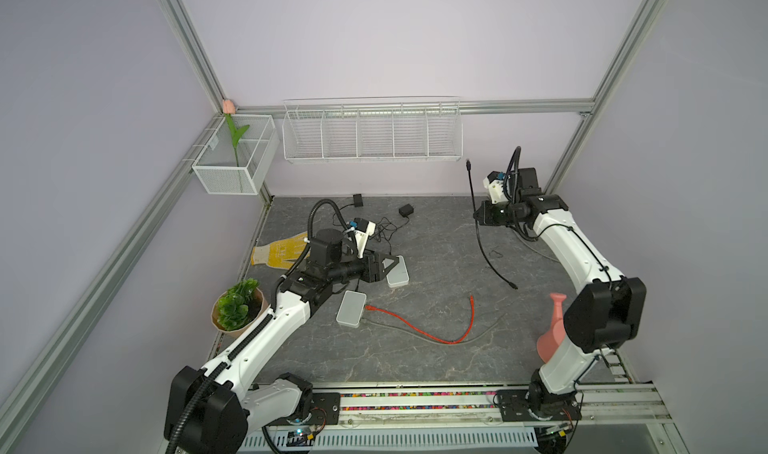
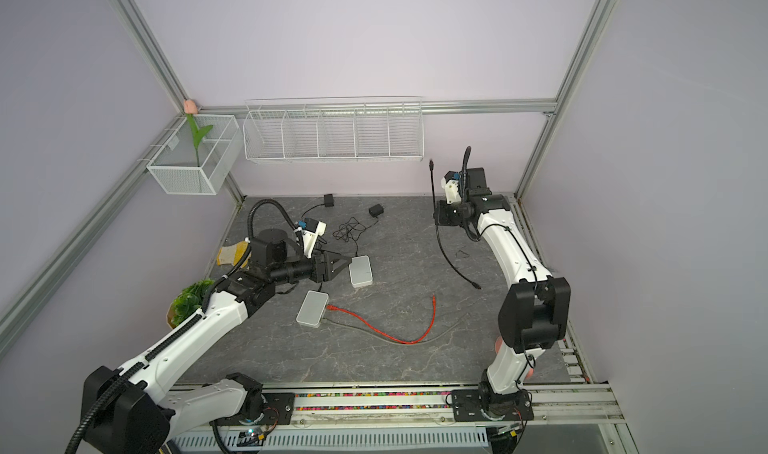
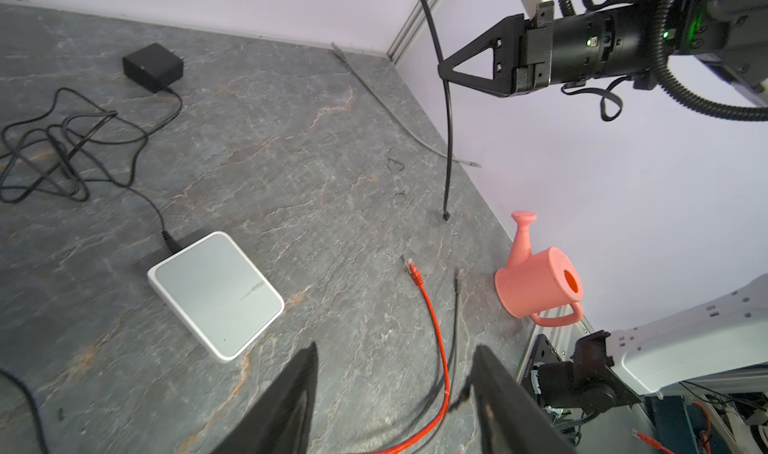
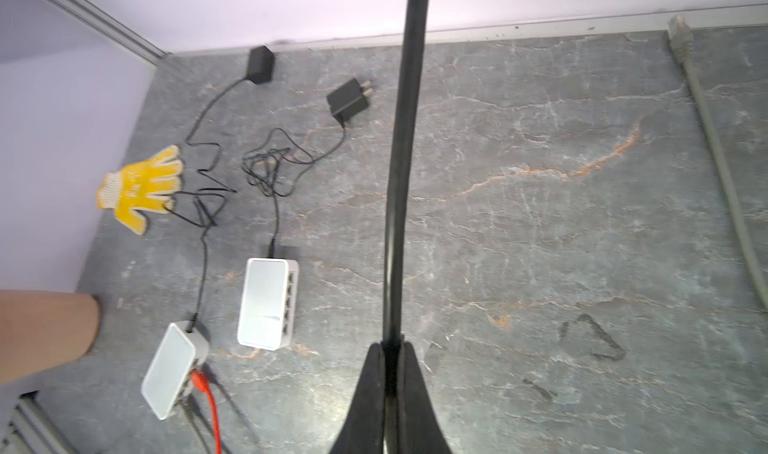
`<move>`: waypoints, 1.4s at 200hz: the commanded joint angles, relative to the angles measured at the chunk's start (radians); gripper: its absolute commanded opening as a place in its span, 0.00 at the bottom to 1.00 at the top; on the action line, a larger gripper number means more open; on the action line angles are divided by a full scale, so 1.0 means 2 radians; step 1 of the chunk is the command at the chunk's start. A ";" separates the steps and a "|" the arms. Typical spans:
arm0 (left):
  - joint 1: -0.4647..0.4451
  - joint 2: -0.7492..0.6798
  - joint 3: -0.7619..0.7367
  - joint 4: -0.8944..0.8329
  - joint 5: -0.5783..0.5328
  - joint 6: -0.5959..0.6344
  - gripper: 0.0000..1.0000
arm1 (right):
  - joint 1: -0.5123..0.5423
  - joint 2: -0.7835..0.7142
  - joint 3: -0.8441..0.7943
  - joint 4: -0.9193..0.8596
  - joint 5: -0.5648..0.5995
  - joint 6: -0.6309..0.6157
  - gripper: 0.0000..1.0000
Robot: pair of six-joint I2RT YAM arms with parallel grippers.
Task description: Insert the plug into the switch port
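My right gripper (image 1: 478,217) (image 4: 392,346) is shut on a black cable (image 1: 484,252) (image 4: 405,140), held high at the back right. One plug (image 1: 468,163) sticks up above the jaws. The other end (image 1: 514,286) hangs down to the tabletop. A white switch (image 1: 397,271) (image 4: 266,302) lies left of centre, its row of ports (image 4: 292,302) facing the right arm. My left gripper (image 1: 392,261) (image 3: 395,348) hovers open and empty just beside this switch (image 3: 216,294). A second white switch (image 1: 351,308) lies nearer the front with a red cable (image 1: 415,321) plugged in.
A grey cable (image 1: 436,340) runs alongside the red one. A pink watering can (image 1: 552,331) stands by the right arm. A potted plant (image 1: 237,310) and a yellow glove (image 1: 282,252) are at the left. Two power adapters (image 1: 357,200) (image 1: 406,211) with tangled leads lie at the back. Wire baskets (image 1: 372,132) hang on the wall.
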 commanded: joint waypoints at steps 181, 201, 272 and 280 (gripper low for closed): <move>-0.032 0.166 0.101 0.241 0.036 -0.109 0.67 | 0.305 -0.258 -0.286 0.163 0.230 -0.111 0.06; -0.033 0.172 0.109 0.246 0.031 -0.110 0.51 | 0.323 -0.258 -0.293 0.164 0.252 -0.111 0.07; -0.033 0.166 0.071 0.288 0.049 -0.089 0.00 | 0.332 -0.286 -0.317 0.166 0.288 -0.095 0.12; -0.034 0.163 0.064 0.296 0.055 -0.085 0.00 | 0.332 -0.289 -0.314 0.157 0.285 -0.093 0.21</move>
